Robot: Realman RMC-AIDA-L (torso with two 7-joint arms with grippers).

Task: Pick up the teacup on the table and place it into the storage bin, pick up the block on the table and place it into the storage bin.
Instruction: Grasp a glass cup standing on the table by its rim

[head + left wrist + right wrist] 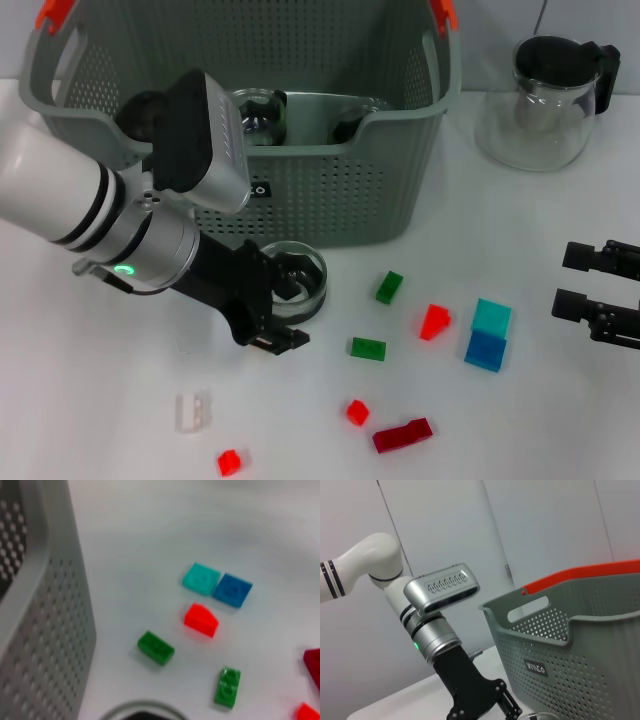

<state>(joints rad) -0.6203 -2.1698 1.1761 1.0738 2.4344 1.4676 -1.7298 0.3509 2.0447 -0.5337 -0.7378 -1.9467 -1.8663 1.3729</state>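
The left pincer sits at lower centre-left of the head view, its black fingers reaching down to the glass teacup. One finger looks to be inside the cup and the other lies outside the near rim, but whether they are pressed on the glass I cannot tell. The teacup stands upright on the white desk, just in front of the storage bin, which fills the upper left and centre of that view (glassware with black parts already lies inside it).

Blocks are scattered to the right of the cup: a green block, a red wedge block, a flat green block, and a cyan block touching a blue block. Lower down lie a dark red block and two small red ones.

The right pincer rests at the right edge, its fingers apart and holding nothing. A glass teapot stands at upper right.
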